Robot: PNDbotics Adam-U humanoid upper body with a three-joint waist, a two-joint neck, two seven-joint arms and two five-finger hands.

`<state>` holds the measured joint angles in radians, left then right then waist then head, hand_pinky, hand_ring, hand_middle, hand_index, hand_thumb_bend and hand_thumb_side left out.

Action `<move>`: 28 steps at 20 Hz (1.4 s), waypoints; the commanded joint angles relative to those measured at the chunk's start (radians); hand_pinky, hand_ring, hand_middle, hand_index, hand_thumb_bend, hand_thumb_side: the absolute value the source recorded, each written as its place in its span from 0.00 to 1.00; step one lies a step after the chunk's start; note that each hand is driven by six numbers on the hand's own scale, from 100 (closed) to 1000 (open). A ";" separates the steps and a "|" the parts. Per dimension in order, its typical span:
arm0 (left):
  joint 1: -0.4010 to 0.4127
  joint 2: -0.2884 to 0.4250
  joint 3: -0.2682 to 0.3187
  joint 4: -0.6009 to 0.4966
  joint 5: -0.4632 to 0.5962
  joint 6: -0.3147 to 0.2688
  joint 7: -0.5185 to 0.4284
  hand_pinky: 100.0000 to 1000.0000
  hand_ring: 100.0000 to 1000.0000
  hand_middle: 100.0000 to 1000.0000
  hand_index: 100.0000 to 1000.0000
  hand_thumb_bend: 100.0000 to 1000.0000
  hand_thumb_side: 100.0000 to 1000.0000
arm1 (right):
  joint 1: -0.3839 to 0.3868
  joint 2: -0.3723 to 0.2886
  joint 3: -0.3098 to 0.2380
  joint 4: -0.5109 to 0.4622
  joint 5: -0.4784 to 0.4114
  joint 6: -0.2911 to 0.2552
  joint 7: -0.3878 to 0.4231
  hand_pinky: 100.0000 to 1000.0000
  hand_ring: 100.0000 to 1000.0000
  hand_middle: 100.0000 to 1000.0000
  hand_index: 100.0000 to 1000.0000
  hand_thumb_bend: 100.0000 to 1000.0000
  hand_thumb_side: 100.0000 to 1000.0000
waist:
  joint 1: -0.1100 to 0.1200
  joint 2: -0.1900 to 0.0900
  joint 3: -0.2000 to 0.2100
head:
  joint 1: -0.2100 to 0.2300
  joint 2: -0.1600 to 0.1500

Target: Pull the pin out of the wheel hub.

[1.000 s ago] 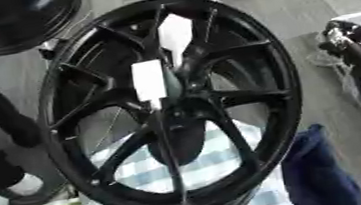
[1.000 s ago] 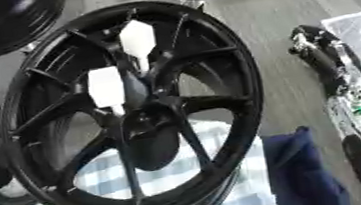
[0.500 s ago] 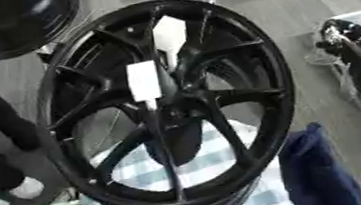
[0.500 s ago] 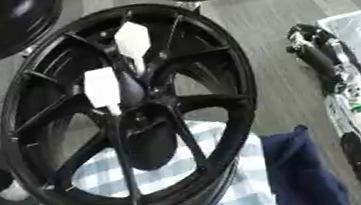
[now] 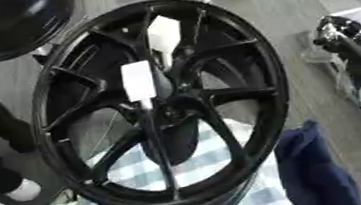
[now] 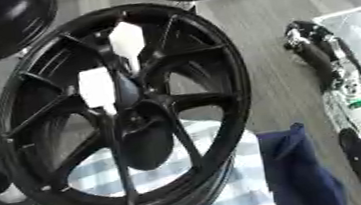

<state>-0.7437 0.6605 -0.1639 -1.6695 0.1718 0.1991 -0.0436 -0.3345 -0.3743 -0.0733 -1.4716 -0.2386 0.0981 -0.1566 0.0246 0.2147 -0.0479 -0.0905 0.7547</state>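
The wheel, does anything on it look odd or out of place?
Two white tags stand out on the black wheel: one white tag on a spoke left of the hub, another white tag nearer the far rim. I can't make out a pin. My right hand shows at the right in both views.

A large black wheel (image 5: pixel 163 112) fills the middle of the work area, its spokes (image 5: pixel 157 148) fanning from the hub (image 5: pixel 171 103) and leaving open gaps between them. Two white tags (image 5: pixel 138 80) stand over the upper gaps near the hub, partly blocking them. The lower gaps show checked cloth (image 5: pixel 206 164) beneath and lie open. A dark blue cloth (image 6: pixel 295 169) crowds the wheel's lower right side. Bare grey floor (image 6: pixel 263 67) runs between the rim and the robot's arm (image 6: pixel 341 87) at the right. More black wheels (image 5: pixel 5 20) close off the far side.
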 commanded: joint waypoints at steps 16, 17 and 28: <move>0.310 -0.197 0.212 -0.117 0.007 -0.064 0.253 0.73 0.68 0.69 0.67 0.15 0.63 | -0.334 -0.225 0.111 -0.082 0.130 0.019 0.169 0.89 0.78 0.80 0.88 0.07 0.36 | -0.013 -0.022 0.023 | -0.026 0.008; 0.324 -0.209 0.219 -0.118 0.006 -0.068 0.265 0.73 0.68 0.69 0.67 0.15 0.63 | -0.369 -0.237 0.128 -0.078 0.153 0.017 0.195 0.89 0.79 0.80 0.88 0.07 0.36 | -0.014 -0.023 0.024 | -0.029 0.009; 0.394 -0.244 0.249 -0.106 0.019 -0.077 0.322 0.72 0.67 0.67 0.65 0.16 0.64 | -0.557 -0.332 0.268 -0.008 0.286 -0.075 0.332 0.86 0.79 0.80 0.88 0.17 0.35 | -0.029 -0.027 0.048 | -0.065 0.011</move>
<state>-0.3422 0.4034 0.0716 -1.7668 0.1885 0.1242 0.2692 -0.8709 -0.6595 0.1780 -1.4838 0.0280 0.0381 0.1578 -0.0088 0.2116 0.0007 -0.1498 0.7636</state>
